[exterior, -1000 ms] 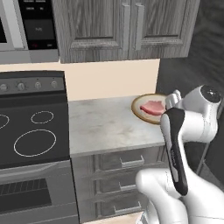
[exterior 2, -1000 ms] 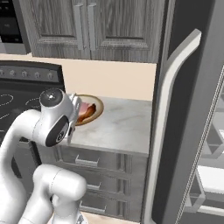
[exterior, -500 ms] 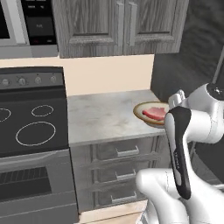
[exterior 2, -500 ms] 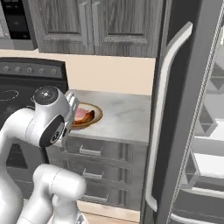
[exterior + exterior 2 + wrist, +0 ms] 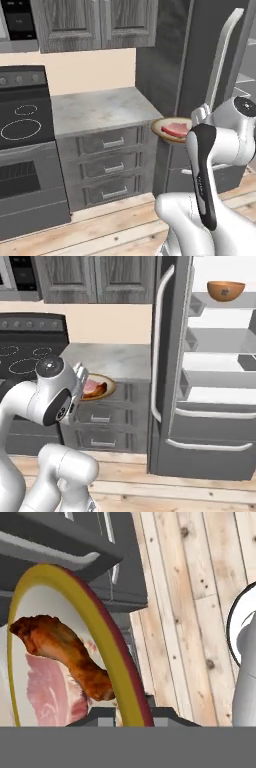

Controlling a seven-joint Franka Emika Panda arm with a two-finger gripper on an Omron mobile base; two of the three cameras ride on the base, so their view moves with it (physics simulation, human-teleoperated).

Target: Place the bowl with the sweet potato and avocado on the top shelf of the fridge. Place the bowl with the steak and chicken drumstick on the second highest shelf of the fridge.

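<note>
Left base view: bowl (image 5: 171,130) with steak (image 5: 174,130) held off desk (image 5: 100,108) edge, before fridge door (image 5: 212,65).
Right base view: open fridge (image 5: 220,371); orange bowl (image 5: 226,290) on top shelf.
Hand view: my claw (image 5: 131,712) clenched on bowl rim; drumstick (image 5: 65,653) over steak.

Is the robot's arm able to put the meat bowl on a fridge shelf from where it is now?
Probably not: the fridge door stands open and the shelf under the orange bowl looks bare, but the meat bowl is too far off.
</note>
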